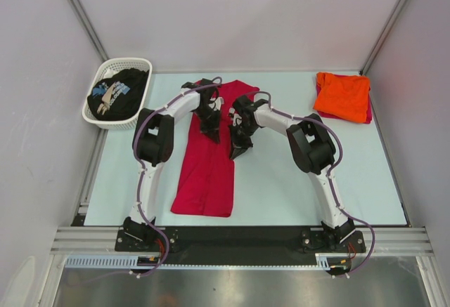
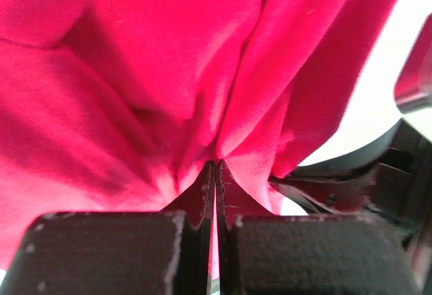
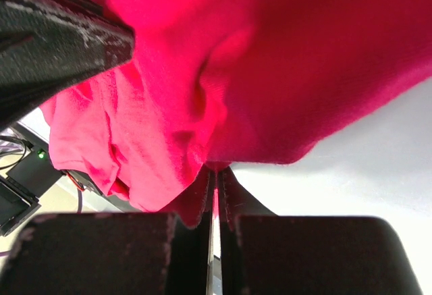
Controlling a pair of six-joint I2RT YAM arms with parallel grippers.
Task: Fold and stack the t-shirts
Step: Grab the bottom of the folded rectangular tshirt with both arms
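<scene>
A crimson-red t-shirt (image 1: 207,170) lies as a long strip down the middle of the table. My left gripper (image 1: 212,137) is shut on its cloth (image 2: 202,92) near the strip's middle, fabric bunching at the jaw tips. My right gripper (image 1: 235,152) is shut on the shirt's right edge (image 3: 270,72) close beside the left one. A folded orange t-shirt (image 1: 342,95) rests at the back right on top of another red one (image 1: 368,110). A black t-shirt (image 1: 118,93) with pale print sits in the basket.
The white lattice basket (image 1: 138,62) stands at the back left corner. The pale table (image 1: 281,180) shows bare on the right of the red strip. Grey walls close in on three sides; the arm bases sit at the near edge.
</scene>
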